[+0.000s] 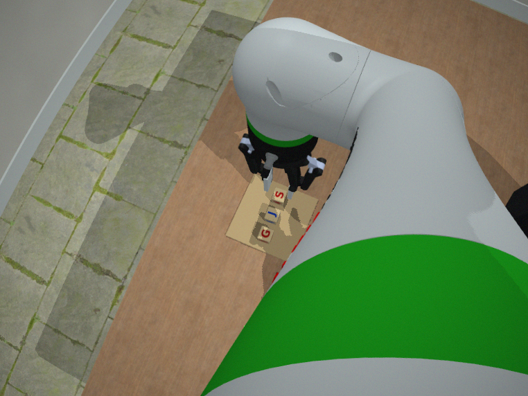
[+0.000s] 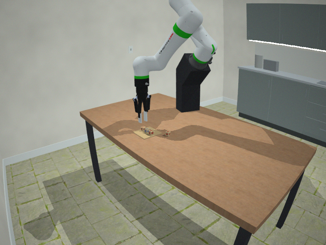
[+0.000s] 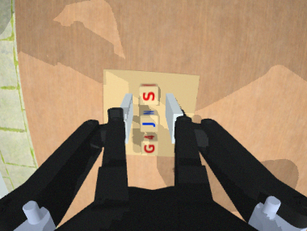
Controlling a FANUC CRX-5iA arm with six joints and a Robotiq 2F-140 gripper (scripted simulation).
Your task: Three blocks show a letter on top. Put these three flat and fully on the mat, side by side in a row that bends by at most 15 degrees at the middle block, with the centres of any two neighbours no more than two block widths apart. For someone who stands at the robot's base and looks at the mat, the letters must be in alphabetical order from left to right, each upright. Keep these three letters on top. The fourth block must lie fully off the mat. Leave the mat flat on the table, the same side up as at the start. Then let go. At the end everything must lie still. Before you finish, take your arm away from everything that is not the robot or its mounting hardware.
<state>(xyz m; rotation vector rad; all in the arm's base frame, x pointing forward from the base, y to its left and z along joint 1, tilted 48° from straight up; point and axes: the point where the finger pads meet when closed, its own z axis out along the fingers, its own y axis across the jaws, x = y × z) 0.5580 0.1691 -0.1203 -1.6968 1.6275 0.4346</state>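
The G block (image 1: 265,234) (image 2: 151,132) (image 3: 149,148), J block (image 1: 271,214) (image 2: 146,130) (image 3: 149,123) and S block (image 1: 278,196) (image 2: 143,128) (image 3: 149,95) lie flat on the mat (image 1: 242,223) (image 2: 143,135) (image 3: 115,82), letters up, in a nearly straight row with small gaps. Seen from the base they run G, J, S from left to right. The letters lie sideways in the wrist view. The fourth block (image 2: 167,133) lies off the mat, beyond its G end. My gripper (image 1: 279,188) (image 2: 143,120) (image 3: 149,104) is partly open and empty, pointing down above the row near the S block, clear of the blocks.
The wooden table (image 1: 183,281) (image 2: 210,168) (image 3: 234,36) carries the mat, which lies flat near one long edge. The robot's black pedestal (image 2: 188,89) stands at the opposite side. In the top view the arm covers the area beside the mat and hides the fourth block.
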